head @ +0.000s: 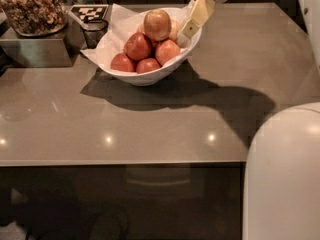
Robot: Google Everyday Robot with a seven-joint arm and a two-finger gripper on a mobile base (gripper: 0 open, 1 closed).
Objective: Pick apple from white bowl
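Observation:
The white bowl (145, 78) stands at the back middle of the grey table, lined with crumpled white paper (119, 20) that sticks out past its rim. The apple (157, 24), big and golden-yellow with a reddish blush, sits on top of the pile. Several smaller dark red apples (138, 46) lie below it, and a paler yellowish apple (175, 30) sits behind it to the right. My gripper (194, 18) hangs at the bowl's right rim, just right of the apple and apart from it.
A container of brown snacks (31, 9) stands on a metal box (35, 51) at the back left. A checkered marker (89, 12) lies beside the bowl. My white arm (282, 174) fills the lower right. The table's front edge (125, 161) runs across.

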